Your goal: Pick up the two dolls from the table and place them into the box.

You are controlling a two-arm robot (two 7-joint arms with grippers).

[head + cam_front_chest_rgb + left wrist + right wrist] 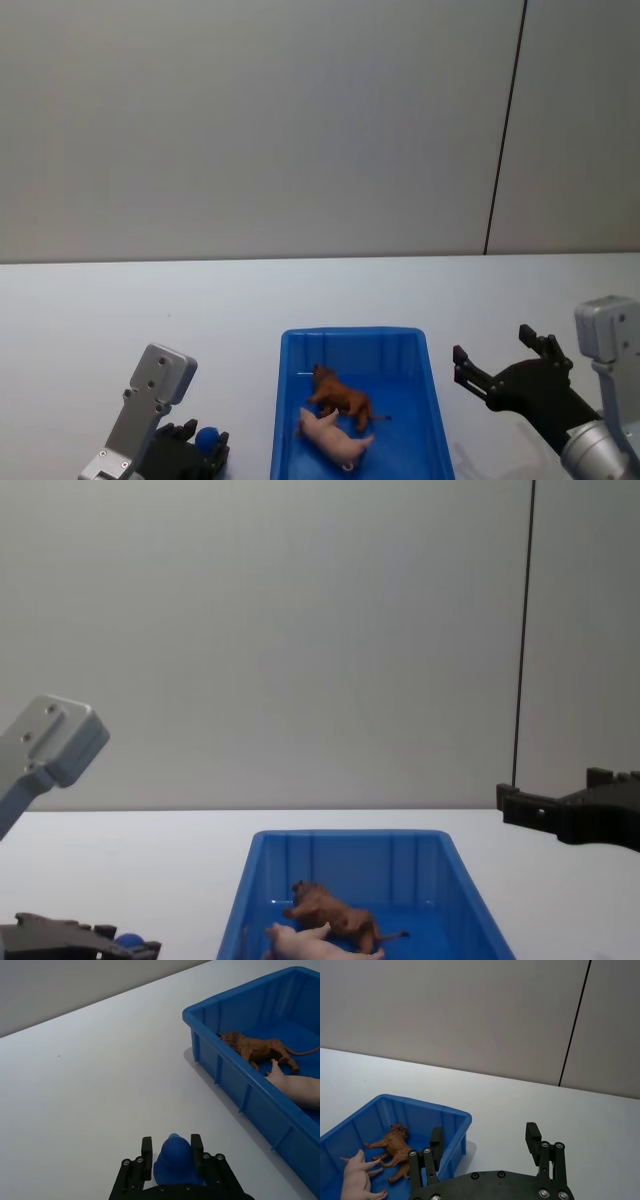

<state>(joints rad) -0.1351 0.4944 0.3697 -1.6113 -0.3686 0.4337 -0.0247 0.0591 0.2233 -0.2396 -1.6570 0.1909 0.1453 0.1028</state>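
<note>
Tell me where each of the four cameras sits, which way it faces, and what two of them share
Head: high, looking down at the box; both grippers, left gripper, right gripper.
Left wrist: on left arm, facing table; fingers hold a blue doll.
Right wrist: on right arm; open fingers.
Chest: low, looking forward.
Head and chest share the lion and pig.

- In the head view the box's [352, 340] near end ran off the bottom edge.
- In the left wrist view the pig's [299, 1088] body was cut off at the right edge, its rear out of frame.
- In the chest view the left gripper [95, 942] sat cut off at the lower left corner, the doll [128, 941] mostly hidden behind it.
</note>
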